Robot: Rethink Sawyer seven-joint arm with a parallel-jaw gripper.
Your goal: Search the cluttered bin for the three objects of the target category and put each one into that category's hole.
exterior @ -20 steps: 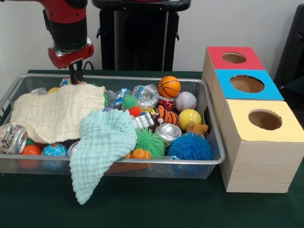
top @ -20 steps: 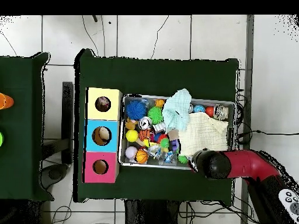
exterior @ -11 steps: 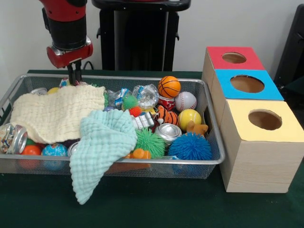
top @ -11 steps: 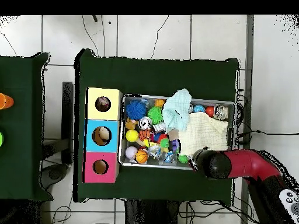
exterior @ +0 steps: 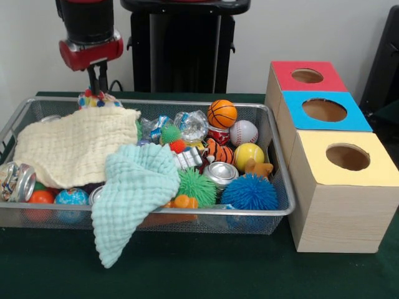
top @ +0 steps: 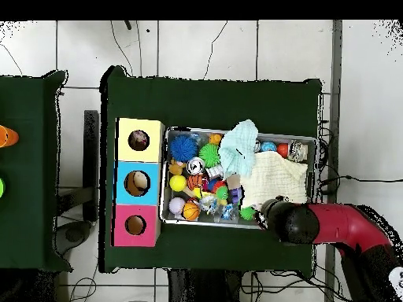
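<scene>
My gripper [exterior: 95, 88] hangs over the far left corner of the wire mesh bin [exterior: 279, 163], shut on a small white cloth with coloured spots [exterior: 97, 99] that sits just above the bin's rim. Below it a cream cloth [exterior: 78, 146] covers the bin's left half, and a mint cloth [exterior: 134, 187] drapes over the front rim. Three boxes stand to the right: red [exterior: 293, 84], blue [exterior: 355, 118] and yellow [exterior: 374, 168], each with a round hole on top. In the overhead view the arm's head [top: 285, 222] hides the gripper.
The bin's right half holds a mini basketball [exterior: 222, 113], a baseball [exterior: 244, 132], a yellow ball [exterior: 249, 156], a blue spiky ball [exterior: 249, 193], a green spiky ball [exterior: 196, 187] and a can [exterior: 221, 173]. A crushed can [exterior: 17, 180] lies at the left end.
The gripper has risen out of the bin's far left corner, and the spotted cloth has come up with it from behind the cream cloth.
</scene>
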